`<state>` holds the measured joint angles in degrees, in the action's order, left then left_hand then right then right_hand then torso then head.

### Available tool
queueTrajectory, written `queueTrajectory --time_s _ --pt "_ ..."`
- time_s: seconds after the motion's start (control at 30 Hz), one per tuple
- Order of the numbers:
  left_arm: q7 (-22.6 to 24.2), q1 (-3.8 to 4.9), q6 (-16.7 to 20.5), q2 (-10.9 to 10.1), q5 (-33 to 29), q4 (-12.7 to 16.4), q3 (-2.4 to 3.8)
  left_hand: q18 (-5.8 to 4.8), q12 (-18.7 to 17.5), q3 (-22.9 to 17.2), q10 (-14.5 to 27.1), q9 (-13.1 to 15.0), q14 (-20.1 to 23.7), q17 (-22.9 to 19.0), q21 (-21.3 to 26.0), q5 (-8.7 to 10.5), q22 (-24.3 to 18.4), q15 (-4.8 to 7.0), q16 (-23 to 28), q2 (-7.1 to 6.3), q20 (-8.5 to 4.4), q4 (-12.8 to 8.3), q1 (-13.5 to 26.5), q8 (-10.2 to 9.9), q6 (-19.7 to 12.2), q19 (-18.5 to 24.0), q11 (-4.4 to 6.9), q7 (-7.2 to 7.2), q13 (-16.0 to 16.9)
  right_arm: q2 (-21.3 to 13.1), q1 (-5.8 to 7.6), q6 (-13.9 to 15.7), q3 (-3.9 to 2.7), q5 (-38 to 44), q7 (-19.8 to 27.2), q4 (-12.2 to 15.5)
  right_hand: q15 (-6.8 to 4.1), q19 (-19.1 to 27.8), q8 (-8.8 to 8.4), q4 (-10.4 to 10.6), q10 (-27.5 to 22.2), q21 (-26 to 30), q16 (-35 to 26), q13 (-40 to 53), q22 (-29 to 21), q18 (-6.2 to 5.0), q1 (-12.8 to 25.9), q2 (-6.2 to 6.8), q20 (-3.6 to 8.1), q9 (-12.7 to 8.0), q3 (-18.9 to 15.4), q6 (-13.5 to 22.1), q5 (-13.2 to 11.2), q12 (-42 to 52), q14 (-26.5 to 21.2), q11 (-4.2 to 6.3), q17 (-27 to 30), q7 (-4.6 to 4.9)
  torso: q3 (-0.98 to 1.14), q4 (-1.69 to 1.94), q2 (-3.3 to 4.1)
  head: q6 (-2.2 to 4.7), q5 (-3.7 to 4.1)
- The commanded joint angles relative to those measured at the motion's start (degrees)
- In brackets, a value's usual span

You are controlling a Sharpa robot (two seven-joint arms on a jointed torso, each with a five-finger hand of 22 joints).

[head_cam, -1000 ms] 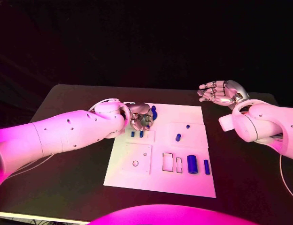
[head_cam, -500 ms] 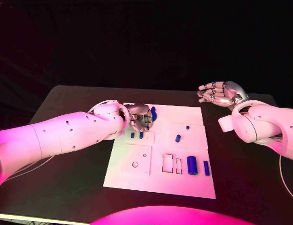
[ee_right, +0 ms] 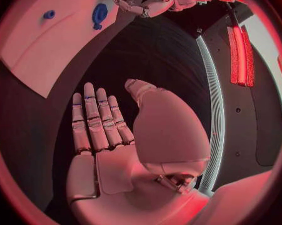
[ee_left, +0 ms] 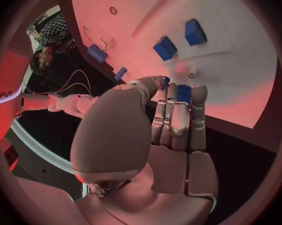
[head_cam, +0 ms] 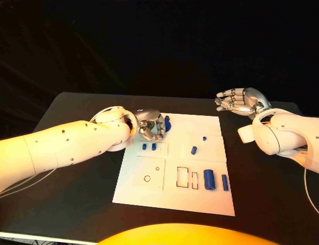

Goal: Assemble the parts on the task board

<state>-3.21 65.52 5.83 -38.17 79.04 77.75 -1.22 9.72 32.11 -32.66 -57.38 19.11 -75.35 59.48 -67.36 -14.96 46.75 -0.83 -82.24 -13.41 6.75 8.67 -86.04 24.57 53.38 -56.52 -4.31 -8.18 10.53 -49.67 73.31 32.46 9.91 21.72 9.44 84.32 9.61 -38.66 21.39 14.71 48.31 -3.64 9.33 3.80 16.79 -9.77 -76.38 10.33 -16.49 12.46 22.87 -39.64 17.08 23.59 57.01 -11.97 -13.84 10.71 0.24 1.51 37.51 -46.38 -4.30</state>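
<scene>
**Part handling: L hand at far-left corner of board**

Task board (head_cam: 176, 194), a white plate, lies mid desk (head_cam: 71, 189). We see the left hand (head_cam: 151, 124) over the board's far-left corner, fingers curled down toward a blue part (head_cam: 167, 123) there. In the left wrist view a bit of blue shows at the fingertips (ee_left: 178, 92), next to the thumb tip. We can't tell whether it is pinched or only touched.

Right hand (head_cam: 238, 101) hovers off the board past its far-right corner, above the desk, holding nothing, fingers loosely apart; palm flat in its own wrist view (ee_right: 106, 140).

Other parts on the board:
- two small blue blocks (head_cam: 149, 146), side by side, just nearer than the L hand
- a short peg (head_cam: 194, 150) mid board
- a tiny peg (head_cam: 204, 138) beyond it
- a fat cylinder (head_cam: 209, 179) and a slim bar (head_cam: 224, 182) at the near-right, beside empty rectangular slots (head_cam: 182, 176).

Judgement on handling: parts look like small rigid plastic, prob. v. light and smooth, so apt to slip or tip. Not fragile. Best taken by the long sides w/ thumb and fingertip, near mid-length, keeping the end free for insertion. Fit into slots is likely close; alignment matters more than force.
</scene>
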Motion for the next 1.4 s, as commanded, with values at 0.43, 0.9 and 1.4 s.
queueTrajectory --time_s 0.43,0.9,1.4 --pt "-1.0 0.08 -0.5 -2.9 -0.6 1.9 1.08 -0.20 -0.4 -0.2 -0.6 0.1 -0.1 -0.4 -0.3 -0.02 0.0 0.03 -0.2 -0.25 -0.07 0.2 0.6 -0.6 0.5 -0.3 -0.05 0.14 0.0 0.1 -0.03 -0.9 -0.02 0.2 0.6 -0.1 -0.06 0.3 0.03 0.1 0.1 -0.1 -0.2 -0.1 0.0 -0.58 0.0 -0.36 -0.07 -0.1 -0.3 -0.5 0.0 0.3 0.4 -0.02 0.1 4.92 0.07 0.03 -0.01 -0.21 -0.27" --pt "-1.5 0.07 -1.8 -3.2 0.2 0.8 1.09 -0.20 -0.5 -0.3 -0.9 0.1 -0.1 -0.5 -0.2 -0.02 -0.1 0.08 -0.2 -0.26 -0.09 0.2 0.7 -0.7 0.7 -0.2 0.01 0.18 0.0 0.1 -0.03 -0.9 -0.02 0.2 0.6 0.0 -0.06 0.3 0.05 0.1 0.1 -0.1 -0.2 -0.1 -0.1 -0.58 0.0 -0.39 -0.07 -0.1 -0.3 -0.5 0.0 0.3 0.4 -0.01 0.2 4.90 0.17 -0.10 0.04 -0.23 -0.54" --pt "-1.5 0.04 -3.5 -2.3 0.0 -0.6 0.77 -0.15 -0.6 -0.3 -1.0 0.1 0.0 -0.6 -0.1 0.01 -0.3 0.10 -0.2 -0.34 -0.10 0.2 0.8 -0.7 0.8 -0.1 0.04 0.22 0.0 0.1 -0.03 -0.9 -0.02 0.2 0.6 0.0 -0.07 0.2 0.06 0.1 0.2 -0.1 -0.2 -0.1 -0.2 -0.59 -0.1 -0.39 -0.07 -0.1 -0.3 -0.6 0.0 0.3 0.5 0.00 0.2 4.89 0.12 -0.08 0.05 -0.38 -0.46"
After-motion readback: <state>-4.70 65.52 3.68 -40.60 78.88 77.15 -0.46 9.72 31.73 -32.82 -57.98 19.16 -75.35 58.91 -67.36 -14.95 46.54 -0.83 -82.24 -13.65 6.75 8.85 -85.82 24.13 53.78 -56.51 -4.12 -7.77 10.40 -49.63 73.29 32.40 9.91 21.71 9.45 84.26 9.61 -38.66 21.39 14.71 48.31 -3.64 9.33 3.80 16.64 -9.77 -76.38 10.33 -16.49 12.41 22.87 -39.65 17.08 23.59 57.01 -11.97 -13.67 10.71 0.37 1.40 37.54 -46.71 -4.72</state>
